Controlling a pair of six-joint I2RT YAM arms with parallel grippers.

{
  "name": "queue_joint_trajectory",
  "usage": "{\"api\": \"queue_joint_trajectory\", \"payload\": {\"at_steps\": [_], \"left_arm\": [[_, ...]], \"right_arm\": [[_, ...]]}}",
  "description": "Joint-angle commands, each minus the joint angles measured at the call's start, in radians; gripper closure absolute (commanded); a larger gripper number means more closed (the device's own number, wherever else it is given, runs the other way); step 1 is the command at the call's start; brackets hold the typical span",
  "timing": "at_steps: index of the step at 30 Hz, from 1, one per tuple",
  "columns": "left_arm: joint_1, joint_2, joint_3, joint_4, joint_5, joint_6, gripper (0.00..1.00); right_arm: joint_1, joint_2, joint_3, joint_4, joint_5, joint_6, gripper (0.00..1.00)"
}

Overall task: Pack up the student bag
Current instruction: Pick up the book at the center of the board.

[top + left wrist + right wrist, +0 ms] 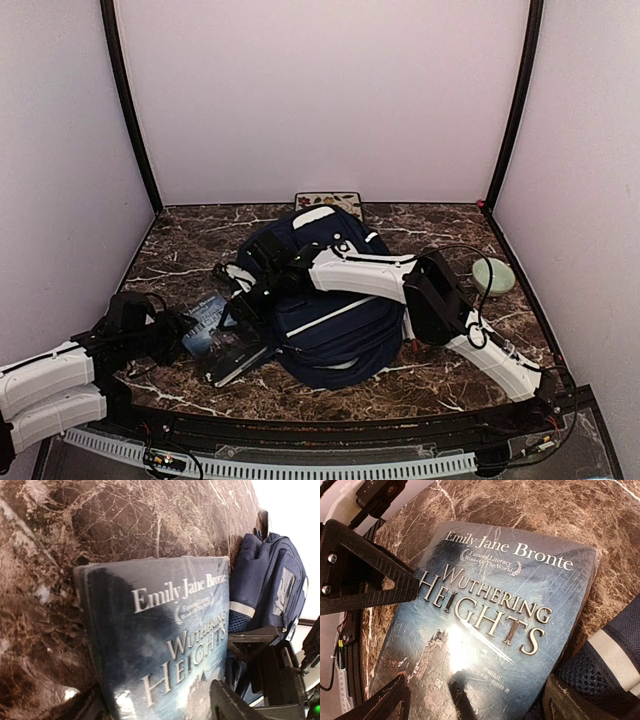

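Observation:
The student bag (pixel 330 320), navy with a white stripe, lies flat mid-table and shows at the right of the left wrist view (pixel 270 580). A blue "Wuthering Heights" book (pixel 207 322) rests on the marble at its left side. My left gripper (pixel 178 330) meets the book from the left with its jaws wide apart. The book's near end (pixel 165 645) lies between its fingers (pixel 240 700). My right arm reaches across the bag. Its gripper (pixel 243 302) hovers open over the book (pixel 490 620), fingers (pixel 375 702) spread either side of the cover's lower end. The left gripper's black finger (pixel 365 570) overlaps the cover's left edge.
A pale green round object (pixel 493 275) sits at the right, near the right arm's elbow. A flat floral-patterned item (pixel 328 200) lies against the back wall behind the bag. A dark flat item (pixel 235 362) lies in front of the bag's left corner.

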State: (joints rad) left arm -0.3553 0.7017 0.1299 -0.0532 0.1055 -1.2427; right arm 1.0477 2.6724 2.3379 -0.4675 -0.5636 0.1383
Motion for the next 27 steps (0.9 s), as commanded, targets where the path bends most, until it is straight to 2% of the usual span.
{"api": "queue_joint_trajectory", "payload": {"at_steps": [1,6,15,19,22,24,27], "left_arm": [[-0.023,0.046,-0.005,0.416,0.203,-0.027,0.35],[-0.023,0.028,0.019,0.459,0.214,-0.012,0.58],[-0.023,-0.098,0.047,0.483,0.194,0.008,0.58],[-0.024,-0.095,0.037,0.471,0.207,0.014,0.47],[-0.023,-0.056,0.029,0.541,0.226,0.007,0.47],[-0.023,-0.024,0.062,0.483,0.225,0.004,0.51],[-0.023,0.014,0.096,0.396,0.216,0.018,0.63]], "right_arm": [[0.035,0.131,-0.074,-0.098,-0.076,0.018,0.09],[0.035,0.131,-0.073,-0.092,-0.089,0.026,0.10],[0.034,0.133,-0.071,-0.071,-0.122,0.055,0.10],[0.027,0.121,-0.078,-0.048,-0.152,0.083,0.10],[0.024,0.117,-0.082,-0.035,-0.164,0.095,0.10],[0.023,0.114,-0.088,-0.031,-0.161,0.095,0.09],[0.020,0.108,-0.094,-0.031,-0.161,0.096,0.10]]}}
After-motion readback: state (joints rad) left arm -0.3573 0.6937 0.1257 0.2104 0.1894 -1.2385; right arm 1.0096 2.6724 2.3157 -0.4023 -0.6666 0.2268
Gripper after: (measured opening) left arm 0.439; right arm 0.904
